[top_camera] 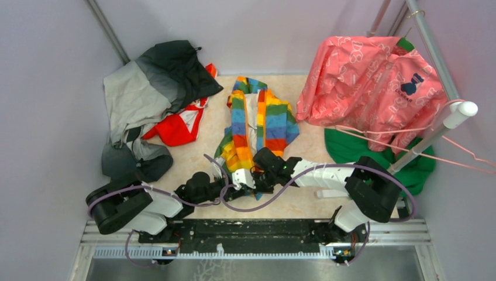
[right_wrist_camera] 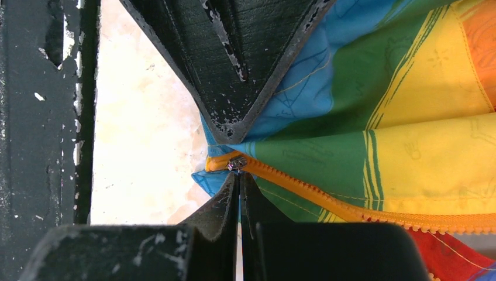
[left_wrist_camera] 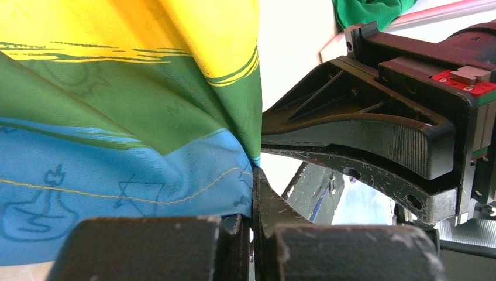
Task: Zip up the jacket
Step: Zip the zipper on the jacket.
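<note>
Pale tabletop (top_camera: 313, 143) holds the jacket (top_camera: 257, 126) at its middle, zipper (right_wrist_camera: 327, 202) running from near to far, with my right gripper (right_wrist_camera: 238, 188) pinched on the slider (right_wrist_camera: 236, 164) at the near end and my left gripper (left_wrist_camera: 252, 202) clamping the blue hem (left_wrist_camera: 117, 187) just beside.

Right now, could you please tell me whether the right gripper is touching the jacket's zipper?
Touching. The right wrist view shows the right gripper shut, its tips meeting the orange zipper at its slider.
</note>
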Action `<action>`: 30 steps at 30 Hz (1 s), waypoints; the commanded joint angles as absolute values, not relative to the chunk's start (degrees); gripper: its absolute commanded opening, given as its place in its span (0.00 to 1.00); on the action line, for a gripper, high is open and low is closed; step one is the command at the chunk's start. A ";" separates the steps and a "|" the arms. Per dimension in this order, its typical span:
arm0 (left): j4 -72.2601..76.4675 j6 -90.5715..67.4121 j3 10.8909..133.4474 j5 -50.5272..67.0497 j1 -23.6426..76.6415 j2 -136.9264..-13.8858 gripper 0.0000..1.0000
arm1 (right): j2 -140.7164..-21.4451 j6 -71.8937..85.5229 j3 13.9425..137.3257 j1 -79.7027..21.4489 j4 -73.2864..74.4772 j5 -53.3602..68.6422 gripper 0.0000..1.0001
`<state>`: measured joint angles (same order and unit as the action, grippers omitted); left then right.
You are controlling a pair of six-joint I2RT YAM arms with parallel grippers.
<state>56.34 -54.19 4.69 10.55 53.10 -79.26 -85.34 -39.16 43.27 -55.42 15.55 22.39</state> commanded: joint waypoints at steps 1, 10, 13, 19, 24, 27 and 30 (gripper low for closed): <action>54.98 -54.09 3.95 10.73 53.09 -78.19 0.00 | -83.13 -37.85 45.92 -55.79 15.57 19.88 0.00; 46.79 -55.70 3.71 8.37 53.13 -71.96 0.35 | -84.11 -38.89 46.21 -57.80 17.21 23.92 0.00; 41.00 -56.95 3.23 6.67 53.09 -66.48 0.48 | -84.54 -38.56 46.40 -58.29 17.12 23.92 0.00; 25.87 -64.38 1.75 1.95 53.79 -54.00 0.56 | -84.84 -38.07 46.57 -58.45 16.84 24.17 0.00; 21.59 -74.34 -1.57 -3.44 56.87 -47.53 0.59 | -84.94 -37.91 46.76 -58.45 16.85 24.21 0.00; 22.34 -78.71 -1.93 -6.89 59.86 -48.46 0.62 | -84.86 -37.88 46.84 -58.45 16.87 24.26 0.00; 28.18 -81.08 -1.57 -8.65 62.26 -53.17 0.63 | -84.80 -37.81 46.86 -58.46 16.95 24.34 0.00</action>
<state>24.29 -74.48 0.99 -3.66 59.64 -49.28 -85.23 -38.30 44.18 -57.65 17.58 22.81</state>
